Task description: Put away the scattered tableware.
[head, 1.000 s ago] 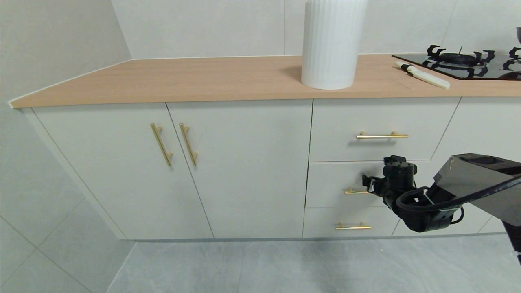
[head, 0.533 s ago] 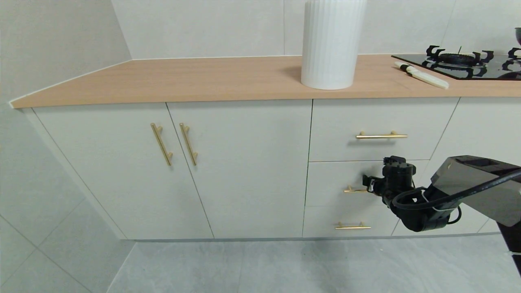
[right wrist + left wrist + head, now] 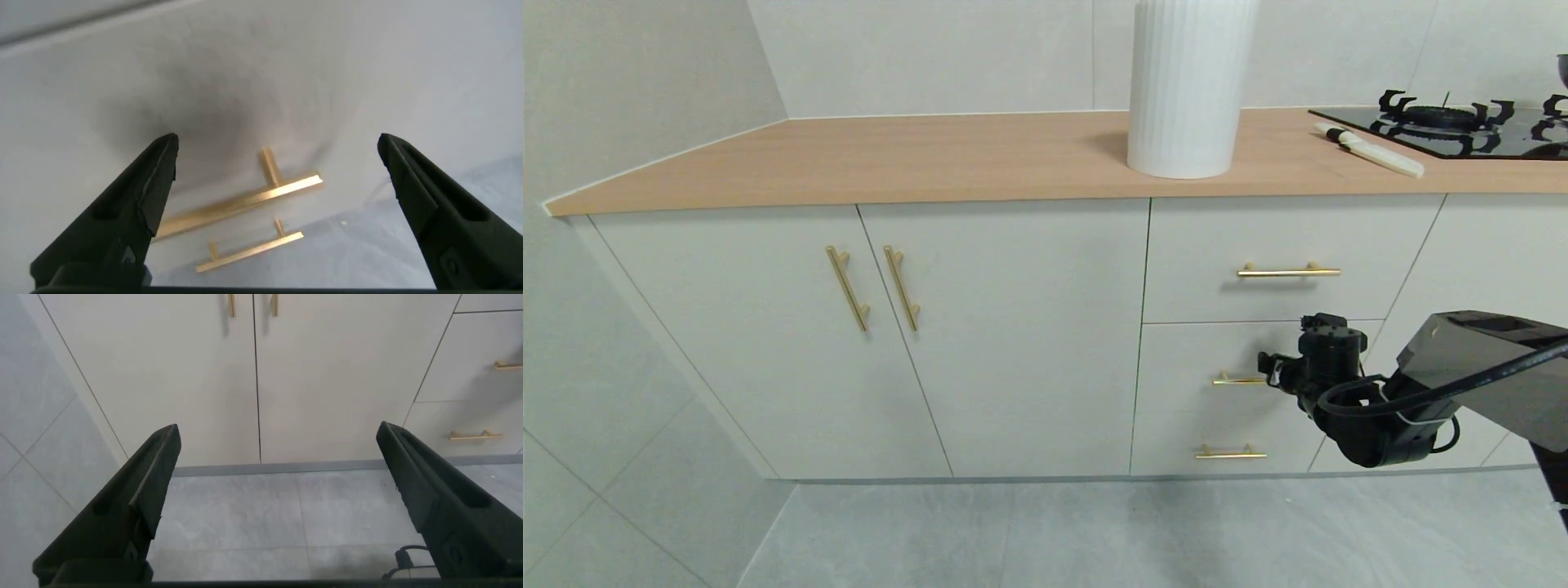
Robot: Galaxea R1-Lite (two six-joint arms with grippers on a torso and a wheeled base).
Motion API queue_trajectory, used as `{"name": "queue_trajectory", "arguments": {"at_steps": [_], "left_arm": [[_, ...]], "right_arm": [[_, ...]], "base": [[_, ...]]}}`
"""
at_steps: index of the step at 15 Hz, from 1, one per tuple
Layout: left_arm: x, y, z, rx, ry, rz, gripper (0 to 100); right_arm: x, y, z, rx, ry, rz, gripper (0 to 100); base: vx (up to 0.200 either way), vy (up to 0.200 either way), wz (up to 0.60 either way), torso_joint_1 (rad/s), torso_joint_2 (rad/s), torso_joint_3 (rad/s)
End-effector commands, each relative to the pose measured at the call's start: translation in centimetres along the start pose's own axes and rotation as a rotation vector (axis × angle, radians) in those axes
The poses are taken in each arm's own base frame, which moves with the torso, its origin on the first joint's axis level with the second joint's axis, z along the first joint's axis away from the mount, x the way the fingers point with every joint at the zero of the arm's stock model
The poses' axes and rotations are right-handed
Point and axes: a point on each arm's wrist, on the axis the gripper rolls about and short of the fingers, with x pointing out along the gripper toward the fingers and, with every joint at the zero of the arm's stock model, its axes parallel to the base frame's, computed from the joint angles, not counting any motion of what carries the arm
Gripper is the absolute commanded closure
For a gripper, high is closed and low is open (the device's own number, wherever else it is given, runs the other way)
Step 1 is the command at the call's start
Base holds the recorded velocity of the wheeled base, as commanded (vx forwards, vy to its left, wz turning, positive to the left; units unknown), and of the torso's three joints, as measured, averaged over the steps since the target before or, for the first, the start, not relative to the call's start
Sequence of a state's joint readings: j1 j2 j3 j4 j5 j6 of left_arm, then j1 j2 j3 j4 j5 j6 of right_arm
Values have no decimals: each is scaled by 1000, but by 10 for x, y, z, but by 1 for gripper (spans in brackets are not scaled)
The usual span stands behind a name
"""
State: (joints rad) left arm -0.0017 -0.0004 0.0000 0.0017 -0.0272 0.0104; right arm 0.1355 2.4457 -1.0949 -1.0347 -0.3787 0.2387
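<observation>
A white knife with a black band lies on the wooden counter beside the hob. A tall white ribbed container stands on the counter above the drawers. My right gripper is low in front of the middle drawer, right by its brass handle. In the right wrist view that gripper is open, and the middle drawer's handle lies a little ahead between the fingers, untouched. My left gripper is open, hanging above the floor facing the cabinet doors.
Three stacked drawers have a handle each. Two cabinet doors with vertical brass handles are on the left. Grey tiled floor lies in front, and a tiled wall closes the far left.
My right gripper has shifted slightly to the right in front of the middle drawer. Nothing on the counter has moved.
</observation>
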Motion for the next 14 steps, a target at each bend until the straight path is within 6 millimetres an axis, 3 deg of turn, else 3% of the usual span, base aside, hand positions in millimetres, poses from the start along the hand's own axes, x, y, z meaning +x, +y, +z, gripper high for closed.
{"name": "queue_trajectory", "arguments": {"at_steps": [1,2,3,5,6,8,9,11,14], "left_arm": [[0,0,0,0,0,0,0],[0,0,0,0,0,0,0],[0,0,0,0,0,0,0],[0,0,0,0,0,0,0],[0,0,0,0,0,0,0],[0,0,0,0,0,0,0],[0,0,0,0,0,0,0],[0,0,0,0,0,0,0],[0,0,0,0,0,0,0]], "right_arm": [[-25,-2,15,-24,12,18,0],[-42,-3,26,-57,14,35,0],[-81,-6,47,-95,20,56,0],[-119,-13,63,-117,36,69,0],[-160,-23,80,-121,34,81,0],[-211,-43,93,-108,-9,87,0],[-222,-48,96,-103,-30,89,0],[-286,-78,107,-126,-171,101,0],[-350,-110,112,-167,-381,41,0]], "base": [[0,0,0,0,0,0],[0,0,0,0,0,0],[0,0,0,0,0,0],[0,0,0,0,0,0],[0,0,0,0,0,0],[0,0,0,0,0,0],[0,0,0,0,0,0],[0,0,0,0,0,0],[0,0,0,0,0,0]]}}
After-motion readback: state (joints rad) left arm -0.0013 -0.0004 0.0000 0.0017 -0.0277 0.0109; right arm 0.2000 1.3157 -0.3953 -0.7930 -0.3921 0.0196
